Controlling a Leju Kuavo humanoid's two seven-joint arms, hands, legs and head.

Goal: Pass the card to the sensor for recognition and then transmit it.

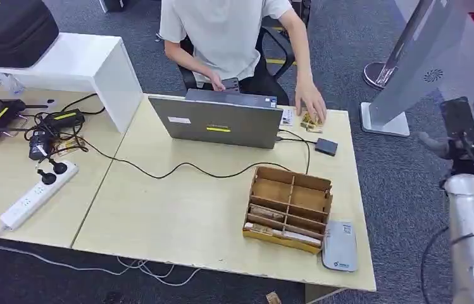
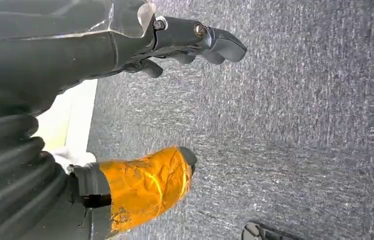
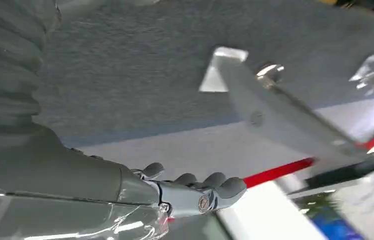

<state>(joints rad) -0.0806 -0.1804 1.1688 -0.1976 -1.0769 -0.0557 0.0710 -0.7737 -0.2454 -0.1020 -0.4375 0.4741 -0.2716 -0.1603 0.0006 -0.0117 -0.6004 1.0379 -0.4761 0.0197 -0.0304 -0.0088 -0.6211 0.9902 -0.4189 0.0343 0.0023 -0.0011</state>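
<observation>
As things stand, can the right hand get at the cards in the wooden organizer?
Probably yes. The right hand is raised off the table's right edge, over carpet. The wooden organizer sits near that corner with its top open, and only the flat grey sensor pad lies beside it; nothing stands between.

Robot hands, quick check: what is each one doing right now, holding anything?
Left robot hand: open, thumb and fingers apart, nothing held, above the carpet.
Right robot hand: fingers stretched out, nothing seen in them; looks open and empty.

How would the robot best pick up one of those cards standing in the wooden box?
Probably from straight above: the cards stand on edge in the wooden box's narrow slots, so only their top edges are free. Pinch a top edge between thumb and finger, then lift upward.
</observation>
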